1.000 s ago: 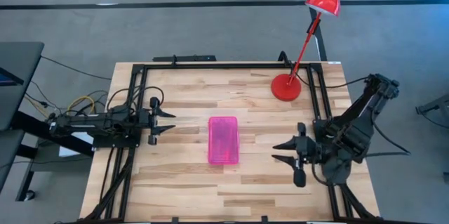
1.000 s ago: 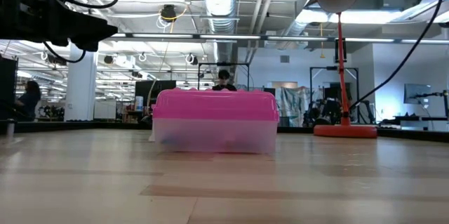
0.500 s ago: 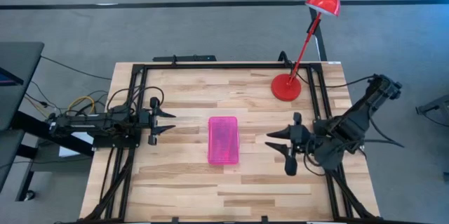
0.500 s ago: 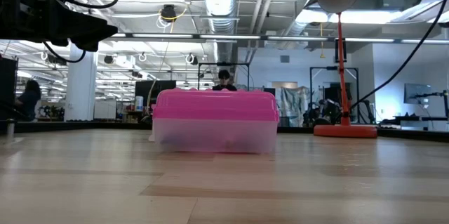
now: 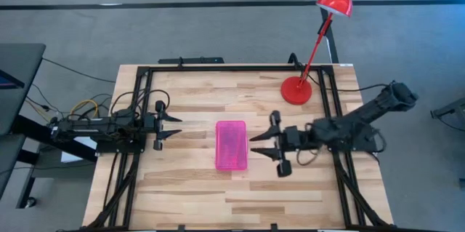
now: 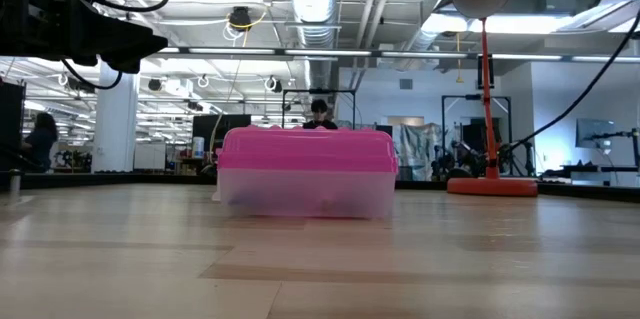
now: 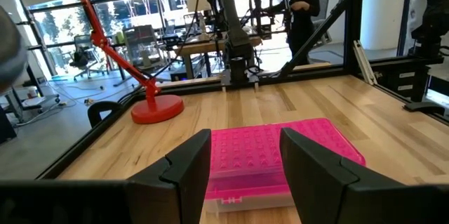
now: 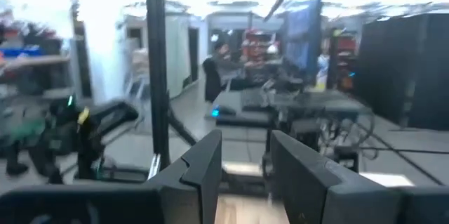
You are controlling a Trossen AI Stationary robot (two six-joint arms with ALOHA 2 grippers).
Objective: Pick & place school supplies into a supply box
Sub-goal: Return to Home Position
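Supply box (image 5: 232,145) shut, R tool (image 5: 254,145) spread beside; L tool (image 5: 179,126) far left

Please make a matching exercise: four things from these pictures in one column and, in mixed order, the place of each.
1. pink supply box
2. red desk lamp base
3. left gripper
4. right gripper

A. close beside the box, on its right
B. table's top right, high view
C. middle of the table
D. over the table's left side

Pairs: 1-C, 2-B, 3-D, 4-A
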